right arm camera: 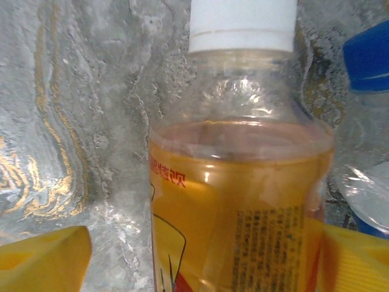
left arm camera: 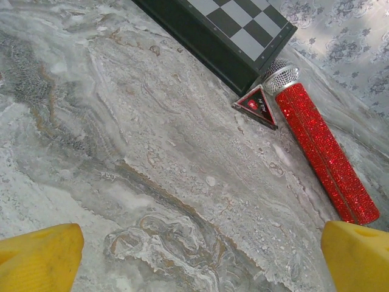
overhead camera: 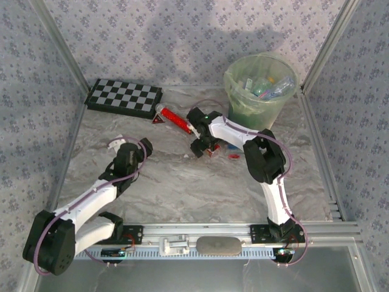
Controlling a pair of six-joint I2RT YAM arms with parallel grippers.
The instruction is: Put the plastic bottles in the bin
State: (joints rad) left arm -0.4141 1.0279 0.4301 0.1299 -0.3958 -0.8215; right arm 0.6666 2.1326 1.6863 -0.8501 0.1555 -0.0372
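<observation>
- Right wrist view: the right tool (right arm camera: pixel 203 255) is spread around an orange bottle (right arm camera: pixel 240 201) on the counter (right arm camera: pixel 79 121), with a gap on one side.
- That bottle is near the bin (overhead camera: pixel 234 91).
- More bottles (overhead camera: pixel 267 85) sit inside the bin.
- The left tool (left arm camera: pixel 200 249) is spread wide, holding nothing, far from the bin.

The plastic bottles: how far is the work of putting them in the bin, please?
Done: several bottles already lie in the bin. In hand: the right pincer stands open around the orange-labelled bottle on the table, with a gap on one side, so it is not gripped yet. Left: that bottle and a blue-capped bottle beside it. The left pincer is open and empty.
</observation>
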